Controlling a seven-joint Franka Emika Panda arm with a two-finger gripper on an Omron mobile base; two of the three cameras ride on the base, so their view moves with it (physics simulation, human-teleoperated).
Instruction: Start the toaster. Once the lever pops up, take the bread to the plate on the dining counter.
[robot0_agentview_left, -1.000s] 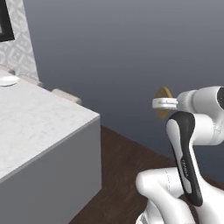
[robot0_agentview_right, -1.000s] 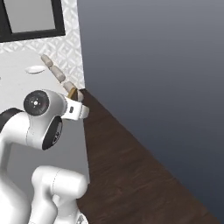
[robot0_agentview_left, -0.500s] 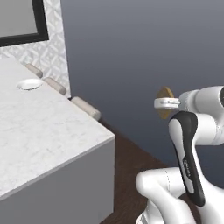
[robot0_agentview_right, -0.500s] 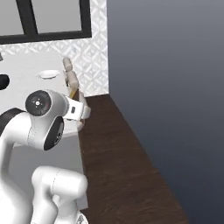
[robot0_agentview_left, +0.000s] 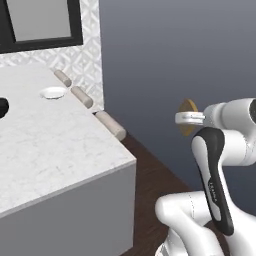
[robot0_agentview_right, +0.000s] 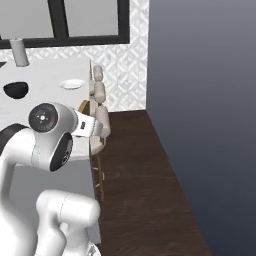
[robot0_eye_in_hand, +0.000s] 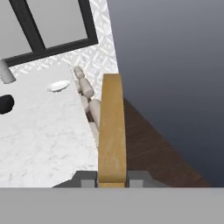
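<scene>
The gripper (robot0_eye_in_hand: 112, 180) is clenched on the bread (robot0_eye_in_hand: 112, 131), which stands on edge between the jaws and rises up the middle of the hand view as a tall tan slab. In the left base view the bread (robot0_agentview_left: 188, 116) shows as a brown disc-like edge just past the end of the arm, held in the air over the dark wood floor (robot0_agentview_left: 160, 185), well apart from the dining counter (robot0_agentview_left: 60, 150).

The counter is a white marble-look slab. Its near corner juts toward the arm in the left base view, and its long right edge runs away toward the patterned back wall (robot0_agentview_left: 87, 35). Three stools (robot0_agentview_left: 111, 125) sit in a row just beside that right edge, their cushioned tops level with the slab.

The plate (robot0_agentview_left: 53, 92) lies on the counter near the far right corner, close to the edge with the stools. In the hand view the plate (robot0_eye_in_hand: 58, 85) sits beyond and left of the bread. A dark bowl (robot0_agentview_right: 16, 89) rests further in from that edge, left of the plate (robot0_agentview_right: 73, 84), and a grey cylinder (robot0_agentview_right: 20, 52) stands at the back edge by the black-framed window (robot0_agentview_right: 60, 20).

To the right of the stools the floor (robot0_agentview_right: 145, 190) lies open up to a plain grey wall (robot0_agentview_right: 205, 100).
</scene>
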